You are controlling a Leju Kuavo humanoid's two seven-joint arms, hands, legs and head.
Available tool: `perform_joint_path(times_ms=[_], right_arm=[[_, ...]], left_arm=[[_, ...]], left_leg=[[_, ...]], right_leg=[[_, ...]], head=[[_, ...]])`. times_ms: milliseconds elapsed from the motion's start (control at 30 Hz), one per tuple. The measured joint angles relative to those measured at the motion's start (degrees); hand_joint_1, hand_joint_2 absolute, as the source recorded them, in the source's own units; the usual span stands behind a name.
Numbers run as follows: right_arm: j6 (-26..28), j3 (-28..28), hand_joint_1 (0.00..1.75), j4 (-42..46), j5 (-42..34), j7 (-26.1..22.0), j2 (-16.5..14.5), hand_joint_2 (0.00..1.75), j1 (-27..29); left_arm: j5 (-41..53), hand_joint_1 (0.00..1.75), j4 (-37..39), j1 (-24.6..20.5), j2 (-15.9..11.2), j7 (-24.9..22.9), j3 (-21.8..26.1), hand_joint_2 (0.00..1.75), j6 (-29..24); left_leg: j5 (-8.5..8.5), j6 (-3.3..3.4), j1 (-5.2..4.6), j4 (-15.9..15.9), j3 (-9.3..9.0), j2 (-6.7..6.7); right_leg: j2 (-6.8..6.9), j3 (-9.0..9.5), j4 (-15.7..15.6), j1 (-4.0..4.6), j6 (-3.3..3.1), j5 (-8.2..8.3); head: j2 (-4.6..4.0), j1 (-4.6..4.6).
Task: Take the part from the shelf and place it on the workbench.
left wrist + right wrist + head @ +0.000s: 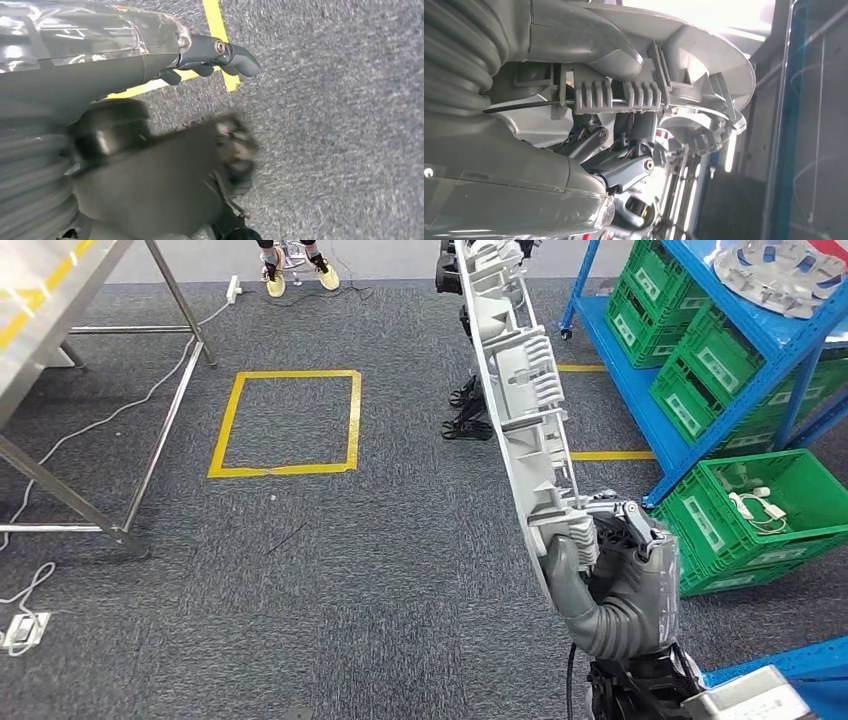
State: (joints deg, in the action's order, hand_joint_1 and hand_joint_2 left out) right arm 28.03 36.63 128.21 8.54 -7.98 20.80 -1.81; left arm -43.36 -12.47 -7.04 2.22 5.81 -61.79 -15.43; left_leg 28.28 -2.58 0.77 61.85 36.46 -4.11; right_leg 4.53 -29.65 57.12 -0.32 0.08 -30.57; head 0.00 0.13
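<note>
The part (515,390) is a long, ribbed grey plastic moulding, seen edge-on and standing nearly upright in the head view. My right hand (610,580) grips its lower end, with the fingers wrapped over the rim. In the right wrist view the same part (704,65) lies close across my right hand (624,165), whose dark fingers clamp it from behind. My left hand (200,55) hangs above the grey carpet with nothing in it, its fingers loosely extended. The metal workbench (40,300) stands at the far left. The blue shelf (700,370) is on the right.
Green crates (760,505) fill the shelf's lower levels and one stands on the floor. Another pale part (780,270) lies on the shelf top. A yellow taped square (288,423) marks the carpet. A person's feet (300,275) stand at the far edge. Cables and a power strip (22,630) lie under the workbench.
</note>
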Motion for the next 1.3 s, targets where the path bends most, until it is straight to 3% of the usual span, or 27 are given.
perform_joint_path(times_ms=[67,133,200,267,333,367,400,433,500,567,633,700,767,833,867,900,967,1033,1067,1133,1167,1233,1300], right_arm=[[-0.02,0.02,1.75,0.00,-0.02,-0.02,-0.02,1.75,-0.03],[-0.02,0.03,1.75,0.00,-0.05,-0.05,-0.05,1.75,-0.06],[0.08,0.00,1.75,0.01,-0.12,-0.17,-0.07,1.75,0.01],[0.22,-0.02,1.75,0.01,-0.22,-0.45,-0.09,1.75,0.24],[0.32,-0.02,1.75,-0.02,-0.42,-0.75,-0.09,1.75,0.53],[0.36,-0.02,1.75,-0.05,-0.54,-0.86,-0.10,1.75,0.64],[0.39,-0.02,1.75,-0.10,-0.66,-0.96,-0.10,1.75,0.72],[0.42,-0.02,1.75,-0.13,-0.74,-1.07,-0.10,1.75,0.75],[0.43,-0.03,1.75,-0.15,-0.80,-1.26,-0.12,1.75,0.78],[0.43,-0.04,1.75,-0.15,-0.80,-1.37,-0.13,1.75,0.77],[0.45,-0.07,1.75,-0.15,-0.80,-1.40,-0.15,1.75,0.73],[0.46,-0.08,1.75,-0.14,-0.81,-1.45,-0.22,1.75,0.72],[0.46,-0.09,1.75,-0.15,-0.81,-1.55,-0.26,1.75,0.78],[0.49,-0.10,1.75,-0.25,-0.81,-1.60,-0.27,1.75,0.85],[0.50,-0.10,1.75,-0.33,-0.82,-1.60,-0.28,1.75,0.86],[0.51,-0.10,1.75,-0.39,-0.82,-1.60,-0.30,1.75,0.86],[0.51,-0.10,1.75,-0.48,-0.82,-1.60,-0.30,1.75,0.85],[0.51,-0.12,1.75,-0.48,-0.82,-1.60,-0.29,1.75,0.85],[0.49,-0.11,1.75,-0.48,-0.82,-1.60,-0.29,1.75,0.85],[0.44,-0.11,1.75,-0.48,-0.84,-1.61,-0.32,1.75,0.80],[0.41,-0.10,1.75,-0.49,-0.86,-1.61,-0.34,1.75,0.75],[0.39,-0.12,1.75,-0.48,-0.91,-1.62,-0.38,1.75,0.74],[0.37,-0.13,1.75,-0.48,-0.96,-1.63,-0.41,1.75,0.80]], left_arm=[[0.00,0.00,0.00,0.02,0.01,0.00,0.00,1.75,0.00],[0.01,0.00,0.01,0.06,-0.05,-0.01,0.00,1.75,0.00],[0.07,0.00,0.01,-0.02,-0.10,-0.02,0.00,1.75,-0.01],[0.15,0.00,0.01,-0.16,-0.11,-0.01,0.00,1.75,-0.05],[0.19,0.00,0.01,-0.22,-0.14,-0.02,0.00,1.75,-0.09],[0.20,0.00,0.01,-0.21,-0.15,-0.03,0.00,1.75,-0.10],[0.21,0.00,0.01,-0.20,-0.16,-0.05,0.00,1.75,-0.11],[0.21,0.00,0.01,-0.19,-0.16,-0.06,0.00,1.75,-0.13],[0.23,0.00,0.00,-0.24,-0.09,-0.07,0.00,1.75,-0.15],[0.25,0.00,-0.01,-0.28,0.02,-0.05,-0.01,1.75,-0.17],[0.27,0.00,0.01,-0.17,0.05,-0.02,-0.02,1.75,-0.16],[0.29,0.00,0.01,-0.04,-0.02,0.01,-0.02,1.75,-0.15],[0.30,0.00,0.01,-0.10,-0.10,0.02,-0.02,1.75,-0.15],[0.31,0.00,0.00,-0.17,-0.13,0.02,-0.03,1.75,-0.15],[0.31,0.00,0.00,-0.14,-0.16,0.02,-0.03,1.75,-0.15],[0.31,0.00,0.01,-0.11,-0.21,0.02,-0.04,1.75,-0.15],[0.31,0.00,0.01,-0.09,-0.32,0.02,-0.04,1.75,-0.15],[0.31,0.00,0.00,-0.16,-0.33,0.02,-0.03,1.75,-0.15],[0.32,0.00,0.00,-0.17,-0.33,0.02,-0.03,1.75,-0.15],[0.35,0.00,0.01,-0.16,-0.35,0.00,-0.04,1.75,-0.15],[0.37,0.00,0.01,-0.16,-0.36,-0.02,-0.04,1.75,-0.15],[0.40,0.00,0.01,-0.23,-0.34,-0.04,-0.04,1.75,-0.15],[0.41,0.00,0.01,-0.29,-0.31,-0.05,-0.03,1.75,-0.15]], left_leg=[[0.04,0.98,-0.38,-1.71,-0.73,-1.17],[-0.13,1.91,-0.40,-1.84,-0.55,-0.02],[-0.31,2.59,-0.32,-1.94,-0.51,1.37],[-0.43,3.10,-0.40,-1.96,-0.50,2.83],[-0.50,3.40,-0.68,-1.95,-0.51,4.43],[-0.54,3.49,-0.82,-1.95,-0.53,5.32],[-0.59,3.55,-0.93,-1.94,-0.57,6.20],[-0.63,3.60,-1.00,-1.94,-0.65,7.07],[-0.78,3.51,-1.02,-1.92,-0.65,8.65],[-1.13,3.01,-0.79,-1.90,-0.25,10.02],[-1.53,2.29,-0.57,-2.02,0.16,10.99],[-0.54,1.84,-0.84,-0.94,0.91,8.19],[2.73,1.43,-0.88,3.87,3.18,4.50],[5.61,0.84,-0.38,9.89,5.81,3.92],[5.77,0.53,-0.14,11.21,6.25,3.88],[4.93,0.25,0.07,10.60,5.68,3.70],[1.78,-0.24,0.32,4.64,2.09,1.91],[0.20,0.11,-0.02,-0.69,-0.90,-0.70],[0.24,0.57,-0.25,-1.66,-1.32,-1.37],[0.26,1.76,-0.52,-1.71,-1.15,-0.26],[0.17,2.14,-0.51,-1.77,-1.07,0.41],[-0.06,2.79,-0.40,-1.87,-1.05,1.95],[-0.21,3.20,-0.50,-1.87,-1.02,3.50]], right_leg=[[0.65,0.02,0.44,0.12,0.64,-0.44],[1.09,0.14,0.51,-0.07,1.08,-0.75],[-0.72,-0.54,2.53,-0.37,1.47,-2.63],[-3.35,-3.20,8.98,-0.51,1.58,-6.37],[-4.16,-6.42,15.85,-0.46,1.34,-8.85],[-4.29,-7.13,17.00,-0.38,1.07,-8.57],[-4.49,-6.89,15.90,-0.26,0.71,-7.14],[-4.93,-5.80,12.94,-0.10,0.27,-4.94],[-7.39,-2.93,5.65,0.16,-0.63,-1.05],[-8.98,-1.43,1.93,0.35,-1.09,0.09],[-8.01,-1.09,1.00,0.40,-1.19,0.24],[-6.59,-0.64,-0.25,0.27,-1.38,0.91],[-5.04,-0.34,-1.05,0.28,-1.58,1.37],[-3.47,-0.34,-1.06,0.31,-1.62,1.38],[-2.70,-0.34,-1.01,0.27,-1.54,1.33],[-1.98,-0.33,-0.91,0.19,-1.39,1.22],[-0.76,-0.28,-0.42,-0.02,-0.75,0.78],[0.12,-0.35,0.37,0.10,0.09,0.12],[0.58,-0.35,0.65,0.21,0.39,-0.11],[1.55,-0.19,0.75,0.18,0.82,-0.37],[1.29,-0.14,0.94,0.01,1.07,-0.77],[-1.02,-1.13,3.76,-0.31,1.51,-3.09],[-3.52,-4.22,10.98,-0.34,1.54,-6.88]], head=[[0.00,-0.12],[0.00,0.02],[0.00,0.22],[0.00,0.78],[0.00,1.37],[0.00,1.62],[0.00,1.80],[0.00,1.94],[0.00,2.04],[0.00,2.14],[0.00,2.32],[0.00,2.04],[0.00,1.41],[0.00,0.98],[0.00,0.82],[0.00,0.67],[0.00,0.23],[0.00,-0.35],[0.00,-0.37],[0.00,-0.13],[0.00,0.03],[0.00,0.25],[0.00,0.84]])
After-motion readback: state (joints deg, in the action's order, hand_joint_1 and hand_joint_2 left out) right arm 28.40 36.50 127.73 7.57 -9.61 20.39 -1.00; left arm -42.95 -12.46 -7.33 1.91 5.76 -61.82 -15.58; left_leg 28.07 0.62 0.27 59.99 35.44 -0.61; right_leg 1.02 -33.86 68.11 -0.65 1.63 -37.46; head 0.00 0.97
